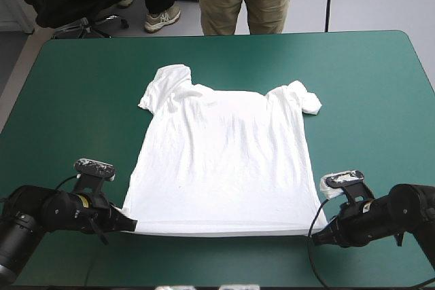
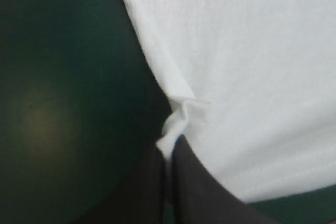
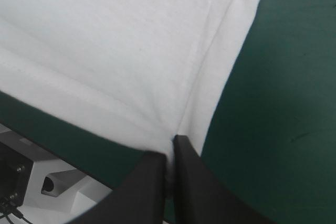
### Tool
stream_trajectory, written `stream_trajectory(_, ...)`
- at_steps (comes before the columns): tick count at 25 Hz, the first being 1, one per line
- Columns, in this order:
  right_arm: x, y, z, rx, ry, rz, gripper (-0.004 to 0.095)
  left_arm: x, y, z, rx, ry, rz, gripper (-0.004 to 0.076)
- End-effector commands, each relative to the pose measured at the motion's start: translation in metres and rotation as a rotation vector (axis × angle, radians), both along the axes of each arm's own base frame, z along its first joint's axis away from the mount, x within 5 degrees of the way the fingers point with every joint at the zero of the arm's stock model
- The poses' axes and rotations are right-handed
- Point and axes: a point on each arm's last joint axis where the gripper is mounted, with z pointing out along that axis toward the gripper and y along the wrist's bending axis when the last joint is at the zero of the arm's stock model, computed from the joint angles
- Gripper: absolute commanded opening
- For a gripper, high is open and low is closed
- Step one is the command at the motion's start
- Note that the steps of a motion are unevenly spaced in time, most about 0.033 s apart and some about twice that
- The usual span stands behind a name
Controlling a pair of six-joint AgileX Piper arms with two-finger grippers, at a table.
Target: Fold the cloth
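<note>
The white T-shirt point(image 1: 221, 161) is spread out on the teal-green cover, collar toward the far edge, hem held up off it along the near edge. My left gripper point(image 1: 131, 224) is at the hem's left corner, shut on the T-shirt, and the pinched cloth point(image 2: 178, 121) bunches just ahead of its fingers point(image 2: 197, 182). At the hem's right corner my right gripper point(image 1: 318, 233) is likewise shut on the T-shirt point(image 3: 131, 51), the side seam running down into its fingertips point(image 3: 181, 145). The hem between both grippers looks stretched straight.
Both sleeves point(image 1: 166, 79) point(image 1: 304, 98) are rumpled at the far side. Bare teal-green cover point(image 1: 367, 100) lies on both sides of the T-shirt and beyond it. The table's near edge runs close behind the grippers.
</note>
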Motion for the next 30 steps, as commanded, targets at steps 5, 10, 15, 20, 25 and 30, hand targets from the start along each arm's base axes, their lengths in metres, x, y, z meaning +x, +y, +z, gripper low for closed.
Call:
stream_trajectory(5,0.008,0.004,-0.004,0.055,-0.037,-0.018,-0.0011,0.003,-0.002,-0.002,-0.033,-0.061,0.013,-0.0017)
stream_trajectory(10,0.006,0.008,-0.006,0.084,0.007,0.041,0.0161,0.002,-0.006,-0.009,-0.057,-0.007,-0.016,-0.0009)
stream_trajectory(15,0.004,0.010,-0.005,0.110,0.020,0.039,0.0596,-0.003,-0.008,-0.012,-0.070,0.041,-0.063,0.0249)
stream_trajectory(20,0.010,0.010,0.003,0.125,-0.086,0.007,0.0648,-0.006,-0.008,0.002,-0.110,-0.065,-0.050,0.0454)
stream_trajectory(25,0.020,0.006,0.051,0.127,-0.392,-0.024,0.0553,-0.011,0.004,0.044,-0.083,-0.245,0.042,0.0450)
stream_trajectory(30,0.018,-0.005,0.101,0.007,-0.605,-0.002,0.0442,-0.022,0.008,0.063,-0.067,-0.157,0.098,0.0450)
